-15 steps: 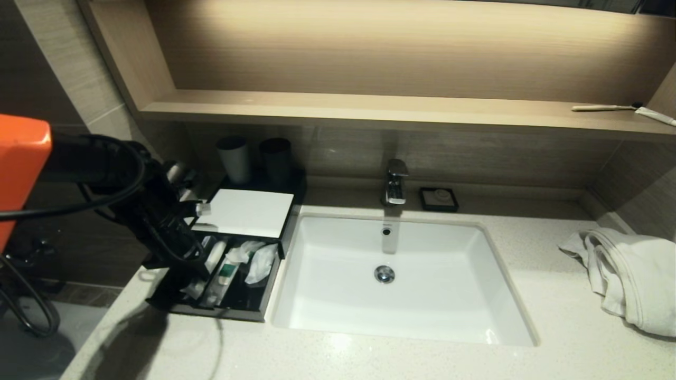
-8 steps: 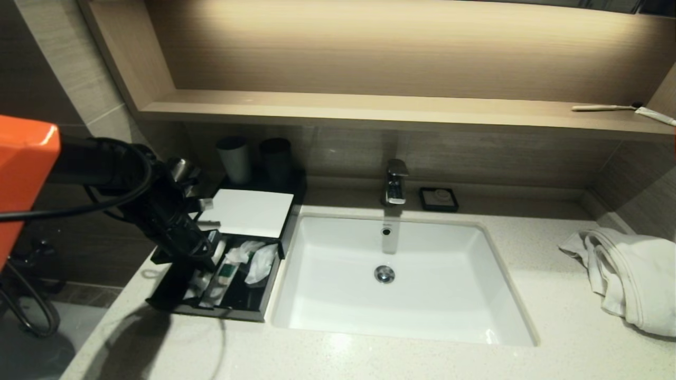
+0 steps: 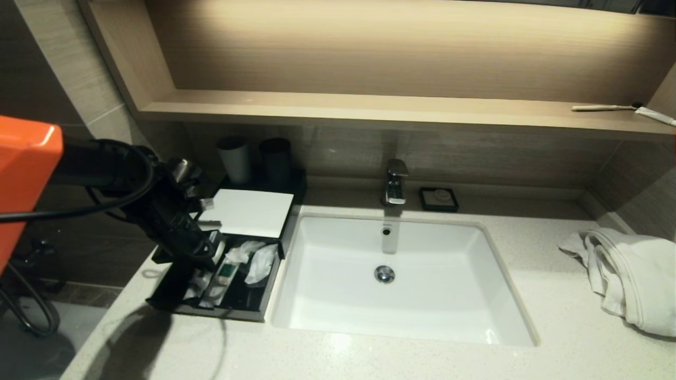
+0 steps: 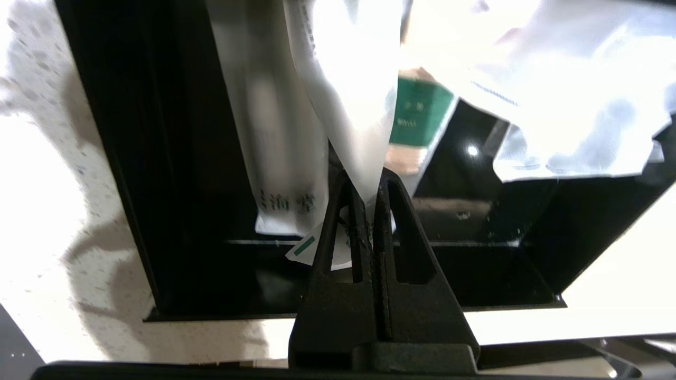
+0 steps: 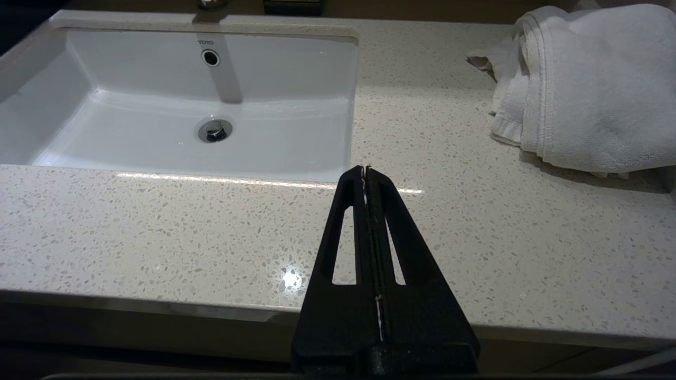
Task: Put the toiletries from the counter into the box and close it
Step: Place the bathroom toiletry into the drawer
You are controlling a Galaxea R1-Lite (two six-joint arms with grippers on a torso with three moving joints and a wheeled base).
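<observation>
Two pincers on view, only one busy. Left pincer (image 4: 369, 211) hanging over the open black box (image 3: 243, 311) at the bench's (image 3: 369, 359) left edge, beside the sink (image 3: 501, 316); fingers pressed together on the corner of a white sachet (image 4: 348, 105), pinching it just above the box's left compartment. Beneath it, inside the same compartment, a second white packet (image 4: 280, 158) with printed lettering, lying flat against the dark floor. Further in, a tube with a green label (image 4: 420, 113) and a crumpled clear wrapper (image 4: 554, 95), both resting within the box walls. White fixed top of the box behind its pulled-out drawer, toward the bench's back-left corner, with two dark cups (image 3: 253, 158) standing beyond it.

Right pincer (image 5: 366, 177) parked over the front edge of the bench, right of the sink, fingers closed flat against each other and gripping nothing. White towel (image 3: 628, 274) heaped at the right edge. Faucet (image 3: 396, 182) and a small black soap dish (image 3: 438, 199) along the back edge, just beside each other.
</observation>
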